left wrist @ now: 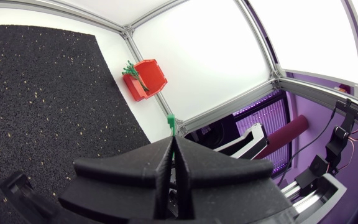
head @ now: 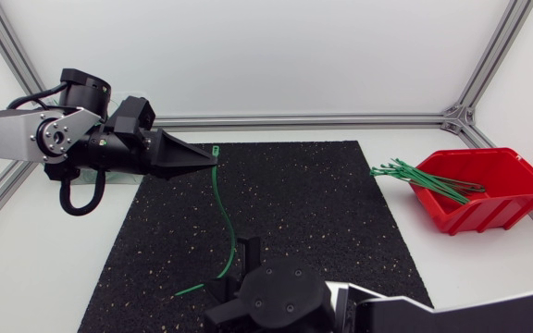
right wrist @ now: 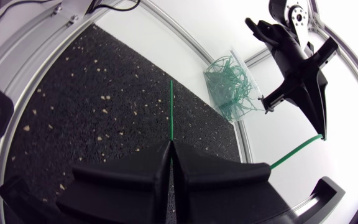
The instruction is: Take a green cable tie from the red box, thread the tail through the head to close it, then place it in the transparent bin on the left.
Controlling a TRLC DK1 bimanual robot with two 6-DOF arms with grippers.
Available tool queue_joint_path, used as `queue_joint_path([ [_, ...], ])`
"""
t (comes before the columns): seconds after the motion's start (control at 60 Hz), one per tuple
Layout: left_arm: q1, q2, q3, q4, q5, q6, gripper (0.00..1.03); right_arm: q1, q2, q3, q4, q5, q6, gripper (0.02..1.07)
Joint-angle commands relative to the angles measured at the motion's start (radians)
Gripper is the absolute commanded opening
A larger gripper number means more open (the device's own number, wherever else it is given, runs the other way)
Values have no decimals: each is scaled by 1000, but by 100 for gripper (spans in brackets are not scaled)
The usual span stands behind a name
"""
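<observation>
A single green cable tie (head: 225, 208) arcs over the black mat between my two grippers. My left gripper (head: 213, 164) is shut on its head end, and the head (left wrist: 171, 121) pokes out just past the fingertips. My right gripper (head: 234, 268), near the front edge, is shut on the tail part. A short tail tip (head: 190, 290) sticks out beyond it, straight ahead of the fingers (right wrist: 171, 112). The right wrist view shows the left gripper (right wrist: 321, 127) with the tie (right wrist: 294, 152) running up to it. The red box (head: 484, 190) holds more green ties (head: 424, 176) at the right.
The transparent bin (right wrist: 232, 87) holds several looped green ties and stands off the mat behind my left arm. The black mat (head: 322, 213) covers the table's middle. An aluminium frame rail (head: 340, 120) runs along the back.
</observation>
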Motion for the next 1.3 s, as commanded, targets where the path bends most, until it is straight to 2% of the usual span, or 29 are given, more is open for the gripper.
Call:
queue_joint_path([
  [0.0, -14, -25, -34, 2, -1, -1, 4, -5, -3, 29, -45, -29, 136, 7],
  [0.1, -27, -40, -43, 6, -10, 5, 4, -28, -56, 80, -201, -119, 261, 7],
  [0.333, -39, -91, -85, 45, -49, 6, 4, -52, -186, 133, -368, -245, 455, 7],
  [0.417, -44, -101, -95, 60, -59, 5, 4, -71, -207, 167, -459, -311, 544, 7],
  [0.467, -47, -111, -101, 71, -62, 5, 4, -78, -217, 202, -556, -350, 610, 7],
  [0.6, -59, -137, -120, 92, -81, 3, 4, -138, -191, 295, -737, -509, 616, 7],
  [0.75, -77, -184, -164, 148, -93, -18, 4, -175, -241, 370, -882, -615, 663, 7],
  [0.8, -87, -204, -184, 180, -101, -50, 4, -175, -264, 393, -933, -643, 691, 7],
  [0.917, -111, -265, -236, 257, -136, -133, 4, -181, -278, 474, -1077, -802, 703, 7],
  [0.983, -133, -321, -279, 313, -176, -195, 4, -193, -293, 506, -1117, -830, 752, 7],
  [1.117, -154, -411, -355, 533, -213, -417, 4, -223, -335, 551, -1163, -903, 875, 7],
  [1.15, -159, -430, -364, 560, -220, -452, 4, -227, -335, 569, -1194, -911, 880, 7],
  [1.2, -172, -460, -371, 565, -231, -474, 4, -236, -327, 589, -1254, -916, 932, 7],
  [1.283, -194, -512, -381, 554, -257, -495, 4, -249, -342, 591, -1254, -963, 1064, 7],
])
